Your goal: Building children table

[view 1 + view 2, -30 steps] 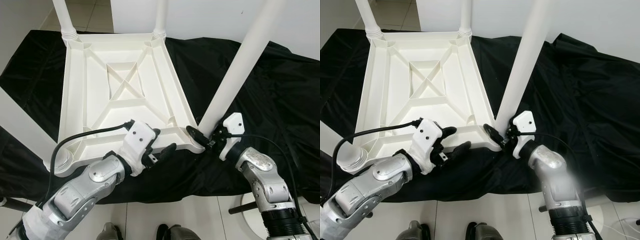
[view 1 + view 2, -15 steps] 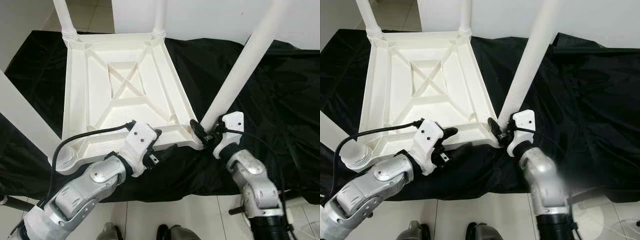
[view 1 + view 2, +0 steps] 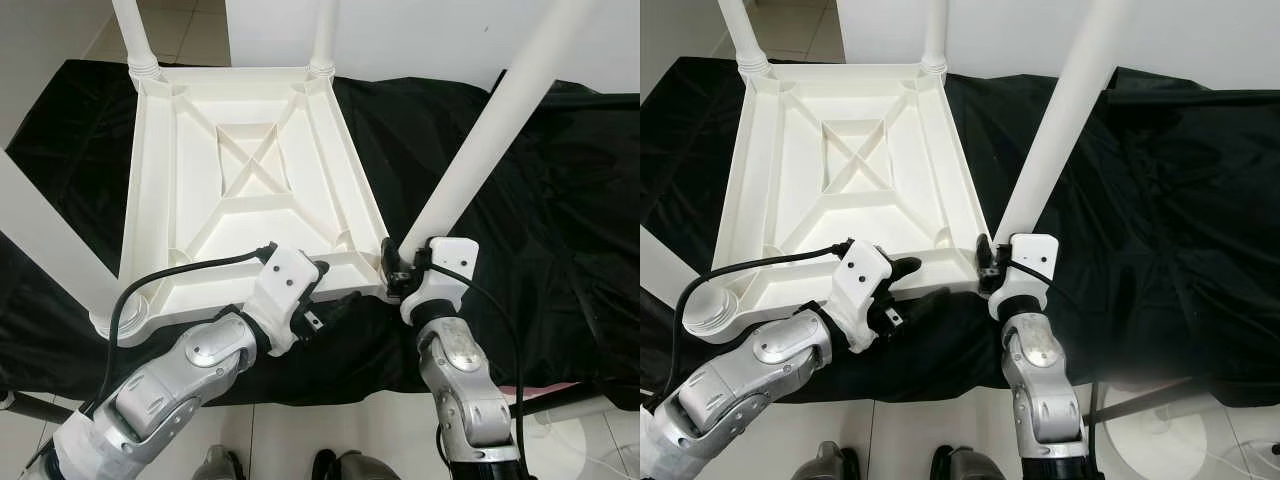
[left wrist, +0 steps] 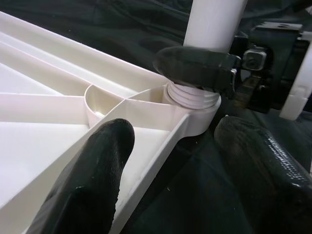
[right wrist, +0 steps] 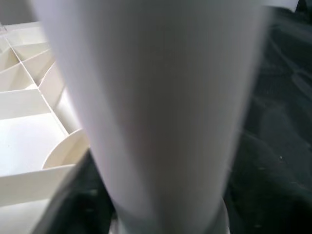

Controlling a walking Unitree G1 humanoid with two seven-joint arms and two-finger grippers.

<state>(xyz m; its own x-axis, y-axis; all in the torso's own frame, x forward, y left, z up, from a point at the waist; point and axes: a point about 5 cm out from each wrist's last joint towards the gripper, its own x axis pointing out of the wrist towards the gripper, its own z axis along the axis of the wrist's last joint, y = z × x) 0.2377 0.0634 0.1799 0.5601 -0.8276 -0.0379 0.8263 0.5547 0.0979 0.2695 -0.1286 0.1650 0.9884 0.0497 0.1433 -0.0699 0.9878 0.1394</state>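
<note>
Black cloth point(image 3: 560, 200) | R gripper point(image 3: 397, 272) pinching leg point(image 3: 478, 135) at tabletop point(image 3: 250, 190) corner | L gripper point(image 3: 325, 290) spread at rim

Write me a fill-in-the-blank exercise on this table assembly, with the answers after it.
1. The white table lies upside down on a ____ cloth.
2. The right gripper grips the base of a white ____.
3. The left gripper straddles the table's near ____.
4. Threads show where the leg enters its corner ____.

Answers: black; leg; edge; socket
</note>
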